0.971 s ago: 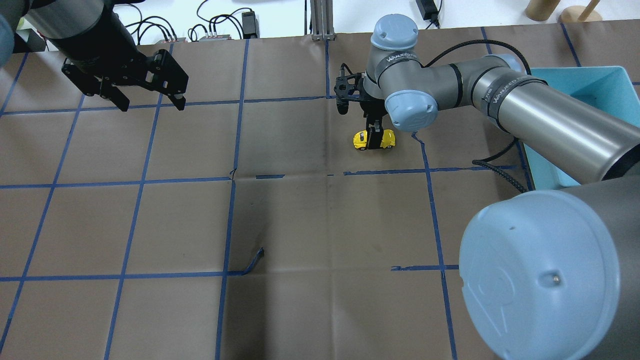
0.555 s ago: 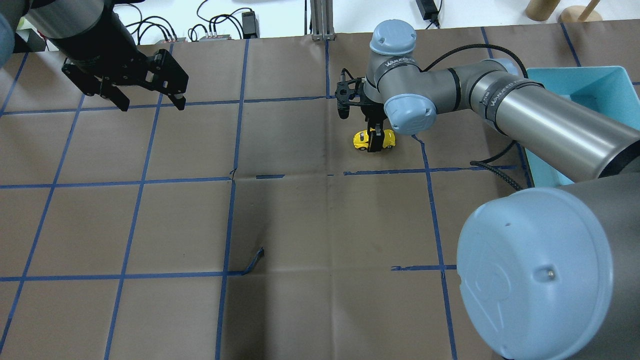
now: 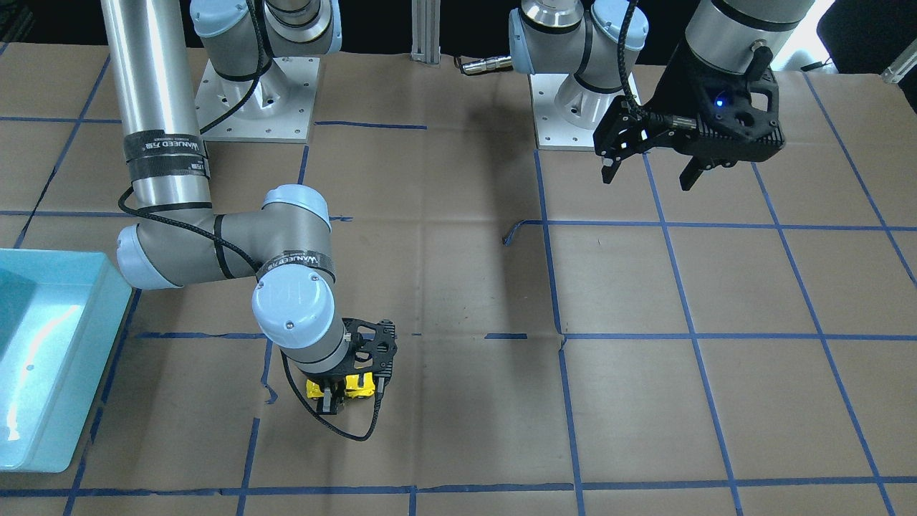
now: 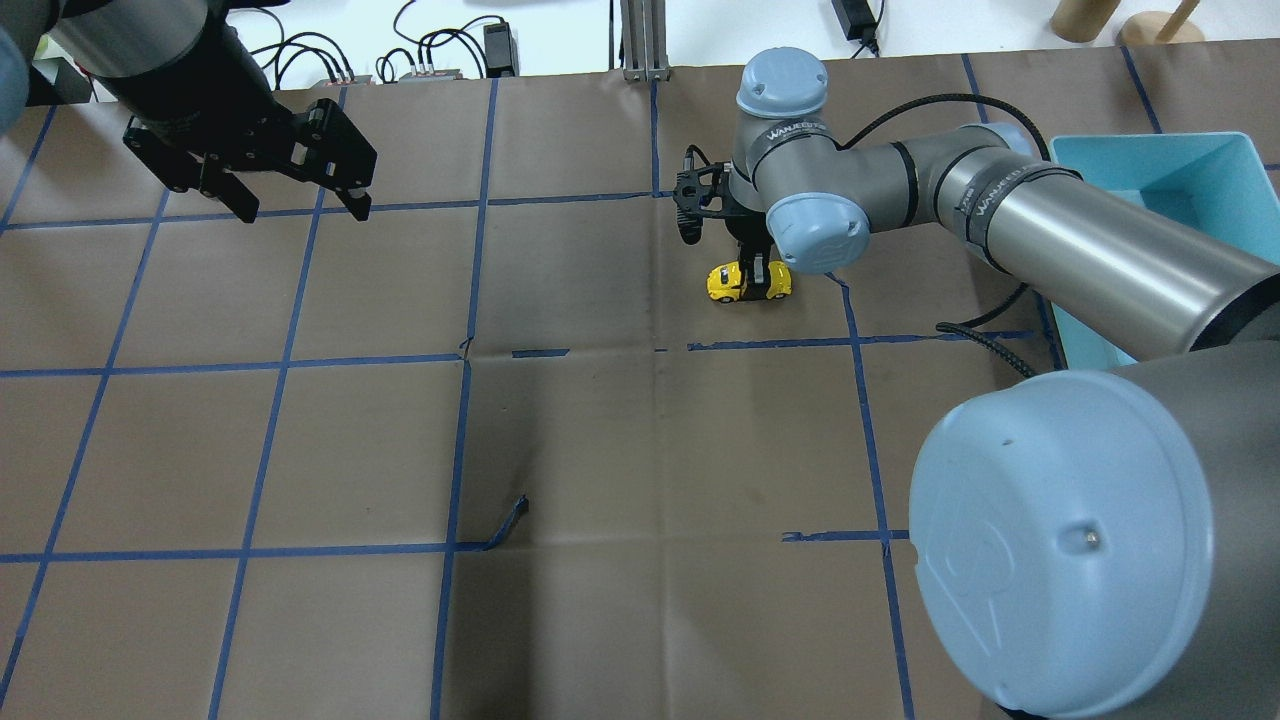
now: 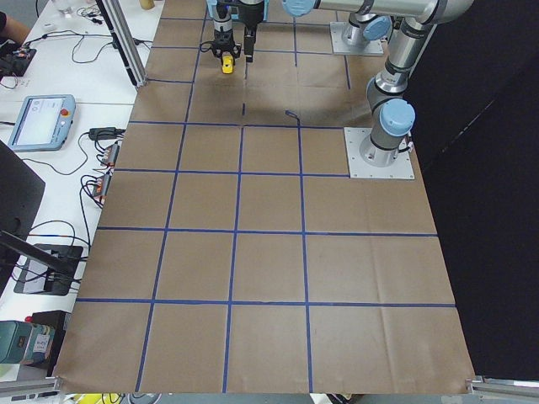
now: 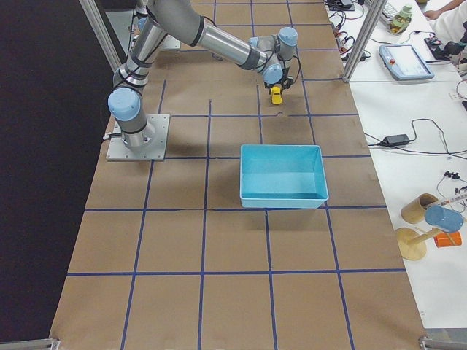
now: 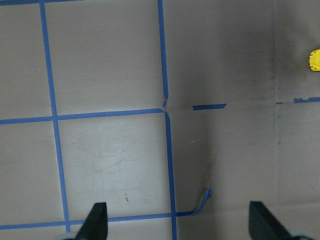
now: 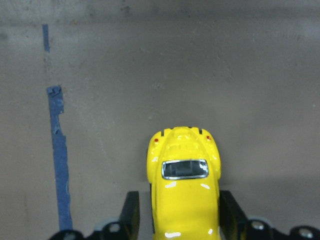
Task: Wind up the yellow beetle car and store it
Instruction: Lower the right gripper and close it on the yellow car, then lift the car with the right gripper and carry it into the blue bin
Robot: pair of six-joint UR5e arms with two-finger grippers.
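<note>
You are seeing the yellow beetle car (image 8: 185,200) sitting wheels-down on the table (image 4: 600,450), far from the robot and right of centre. The right gripper (image 3: 331,403) is reaching down over it, its jaws closing on the car's two sides. The blue bin (image 6: 283,198) is lying near, apart from the car. A loose tape curl (image 4: 505,530) is sticking up mid-table. The left gripper (image 4: 304,211) is hanging well apart over the far left, jaws spread.

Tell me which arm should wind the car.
Right. Its hand is already closing on the car, jaws at both sides. The left hand hangs open, far from it.
</note>
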